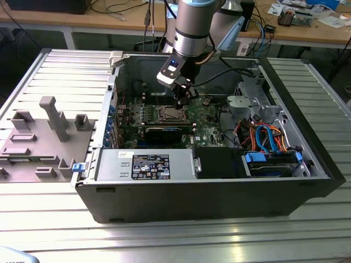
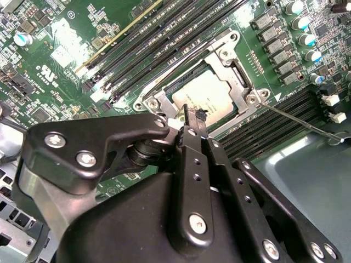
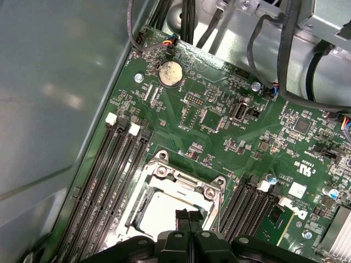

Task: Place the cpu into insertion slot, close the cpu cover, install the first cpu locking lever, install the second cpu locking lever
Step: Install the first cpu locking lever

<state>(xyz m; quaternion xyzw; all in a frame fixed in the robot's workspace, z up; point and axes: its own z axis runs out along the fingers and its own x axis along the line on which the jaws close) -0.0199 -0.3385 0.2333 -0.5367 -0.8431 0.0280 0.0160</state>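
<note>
The cpu [image 2: 211, 94] lies flat in the insertion slot [image 1: 171, 114] on the green motherboard, its pale silvery top showing. The cpu cover [image 2: 237, 70] lies down around it as a silvery frame, seen again in the first wrist view as the cover [image 3: 189, 176] around the cpu [image 3: 164, 211]. A thin locking lever [image 2: 293, 119] runs out from one socket corner over the memory slots. My gripper [image 2: 193, 116] hovers just over the cpu's edge, fingers shut with nothing between them. It also appears as the gripper [image 3: 188, 215] and, inside the open case, as the gripper [image 1: 181, 101].
Long black memory slots [image 3: 118, 164] flank the socket on both sides. The case wall [image 3: 55, 98] stands close by. A power supply box [image 1: 145, 164], bundled cables [image 1: 263, 134] and a drive bay [image 1: 274, 161] fill the case's front and the exterior view's right. A grey fixture [image 1: 49, 123] sits outside.
</note>
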